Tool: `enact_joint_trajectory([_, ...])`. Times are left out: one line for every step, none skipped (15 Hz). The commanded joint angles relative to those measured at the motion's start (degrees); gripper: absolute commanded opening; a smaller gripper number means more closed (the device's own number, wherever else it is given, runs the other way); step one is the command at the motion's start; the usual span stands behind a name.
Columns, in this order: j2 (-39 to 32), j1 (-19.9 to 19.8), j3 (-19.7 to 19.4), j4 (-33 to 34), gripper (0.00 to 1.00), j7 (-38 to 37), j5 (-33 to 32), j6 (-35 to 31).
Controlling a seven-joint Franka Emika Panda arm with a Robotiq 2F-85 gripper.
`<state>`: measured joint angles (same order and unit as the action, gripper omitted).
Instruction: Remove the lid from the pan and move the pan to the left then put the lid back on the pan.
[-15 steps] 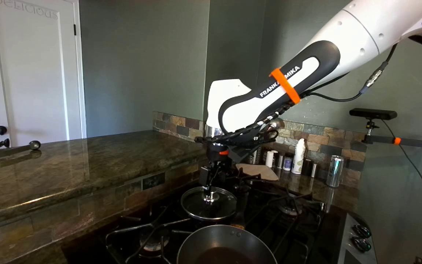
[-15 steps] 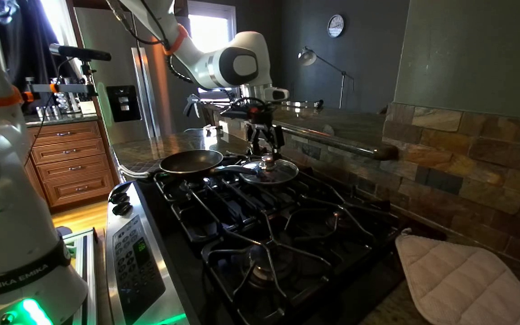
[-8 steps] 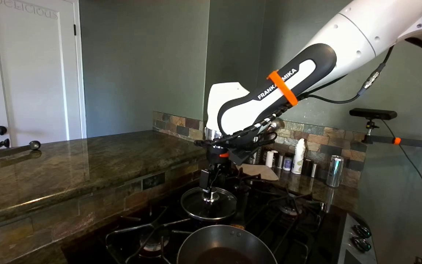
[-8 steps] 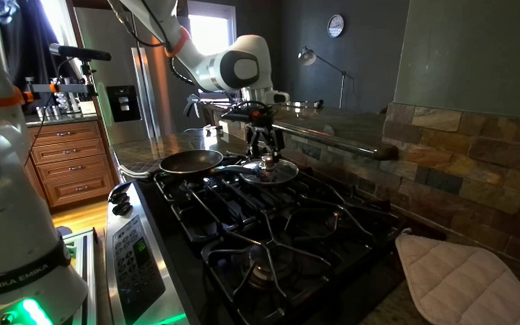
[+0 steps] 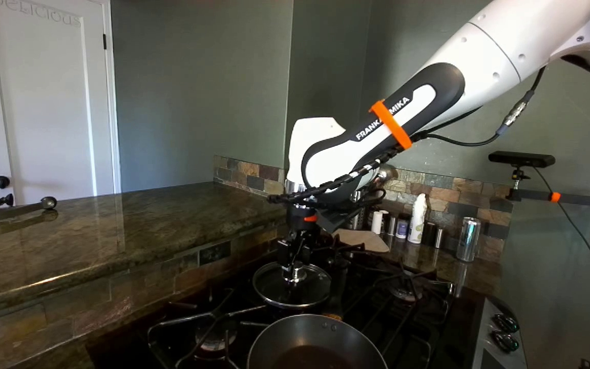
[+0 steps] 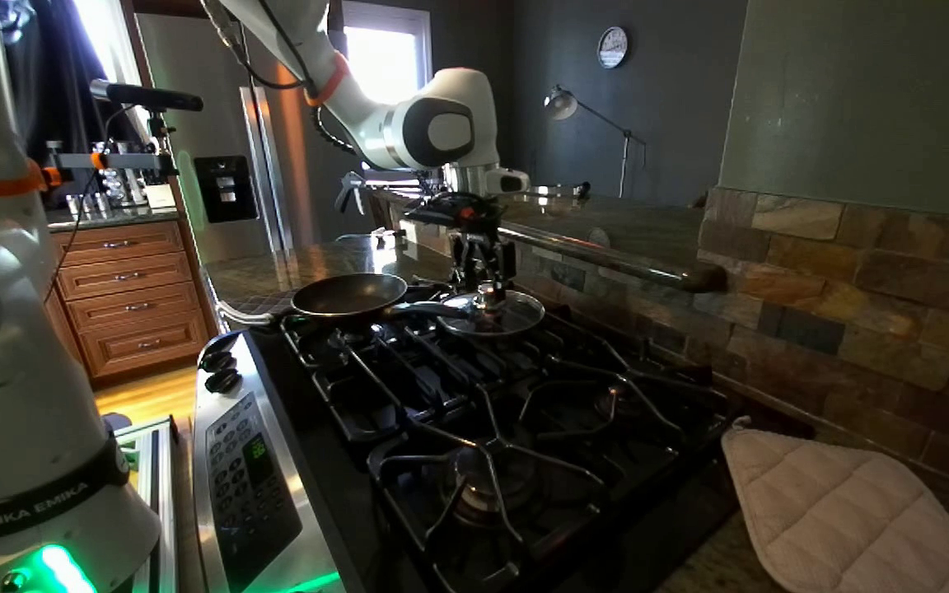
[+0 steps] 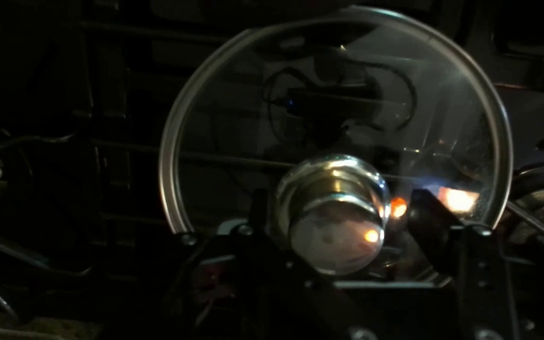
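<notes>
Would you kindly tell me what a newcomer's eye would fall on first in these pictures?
It likely falls on the white robot arm slanting over the stovetop, its end effector open around the shiny knob of the glass lid. Beside that lid sits the uncovered pan, and a pale quilted pad lies beside the stovetop.

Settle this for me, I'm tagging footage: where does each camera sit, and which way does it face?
Wrist view: just above the end effector, which shows at the bottom edge; looks down on the lid.
In an exterior view: close to the pan, facing the grey-green wall; arm and end effector show.
In an exterior view: close to the quilted pad, facing the window and lamp; robot base, arm and end effector show.
Both exterior views share lid, pan, quilted pad and end effector, seen from roughly opposite ends of the stove.
</notes>
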<state>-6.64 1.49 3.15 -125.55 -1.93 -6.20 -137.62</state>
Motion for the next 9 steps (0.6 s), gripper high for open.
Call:
enact_joint_trajectory([-1.58,0.62,-0.23,1.23,0.46,0.07,0.91,-1.39])
enact_joint_trajectory([-1.74,0.68,-0.26,1.39,0.52,-0.06,0.68,-1.56])
enact_joint_trajectory([-1.88,0.69,-0.28,1.56,0.76,-0.14,0.57,-1.65])
enact_joint_trajectory([-2.00,0.72,-0.30,1.74,0.77,-0.23,0.46,-1.68])
enact_joint_trajectory([-2.10,0.74,-0.33,1.92,0.78,-0.30,0.29,-1.70])
enact_joint_trajectory([-2.26,0.82,-0.33,2.14,0.86,-0.45,0.08,-1.70])
enact_joint_trajectory([-2.34,0.86,-0.30,2.27,0.75,-0.40,0.11,-1.71])
enact_joint_trajectory([-2.43,0.95,-0.31,2.38,0.49,-0.57,-0.05,-1.74])
enact_joint_trajectory([-2.52,1.05,-0.29,2.55,0.49,-0.60,-0.20,-1.68])
